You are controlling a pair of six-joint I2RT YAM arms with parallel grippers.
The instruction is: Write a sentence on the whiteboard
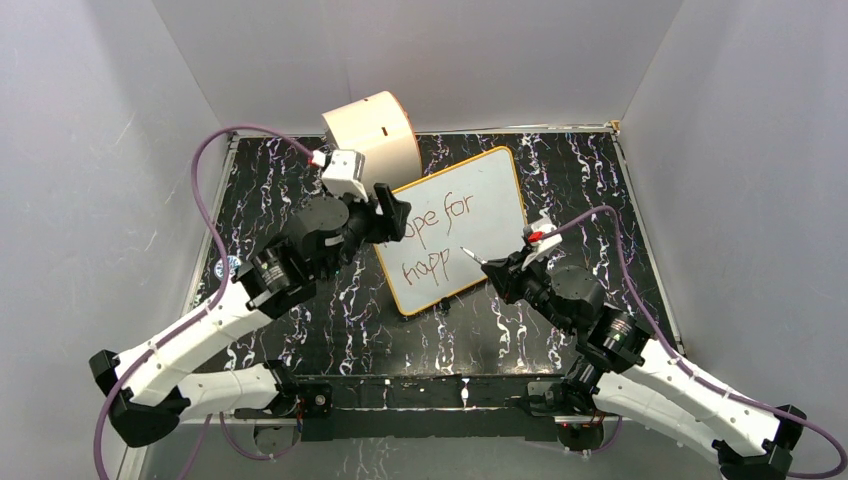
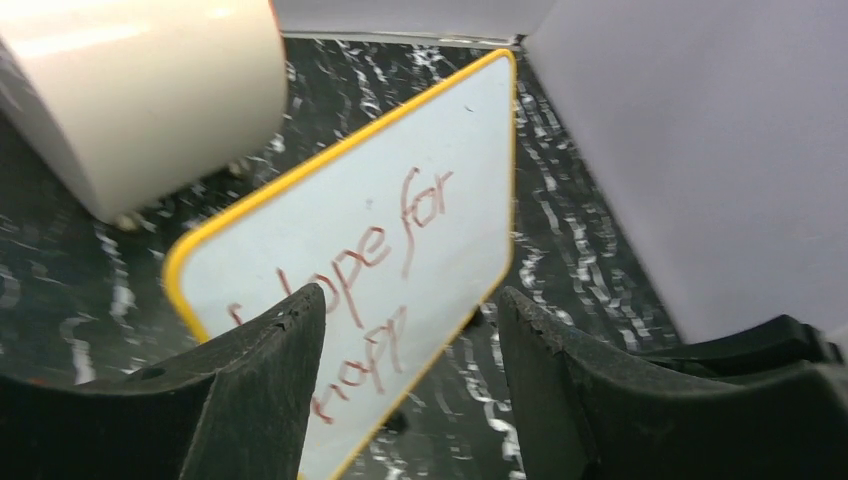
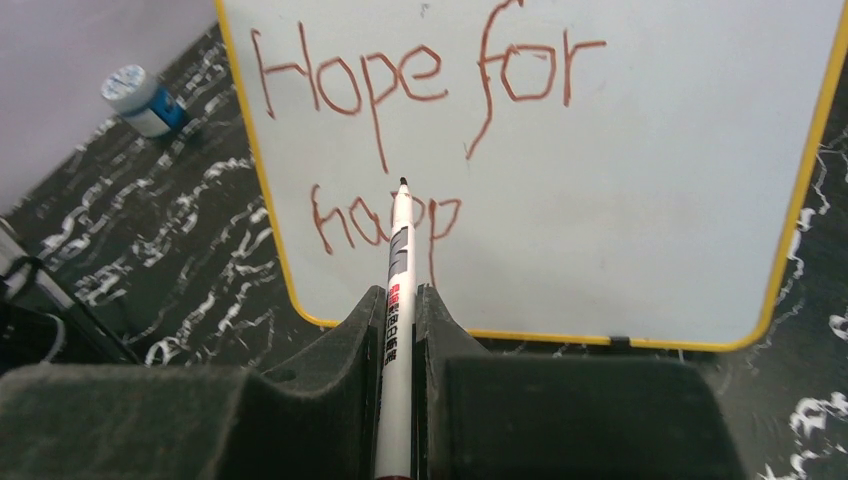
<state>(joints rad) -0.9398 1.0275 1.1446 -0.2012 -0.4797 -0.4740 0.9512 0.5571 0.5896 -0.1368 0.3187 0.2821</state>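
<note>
Right gripper clamps a marker hiding part of the sentence; left gripper gapes wide.

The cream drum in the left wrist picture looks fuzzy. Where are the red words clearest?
Left wrist view: the drum is blurry, with bright glare on top. Right wrist view: the sentence is sharp, reading "Hope for happ". Top external view: letters small, the start hidden by the left gripper.
</note>
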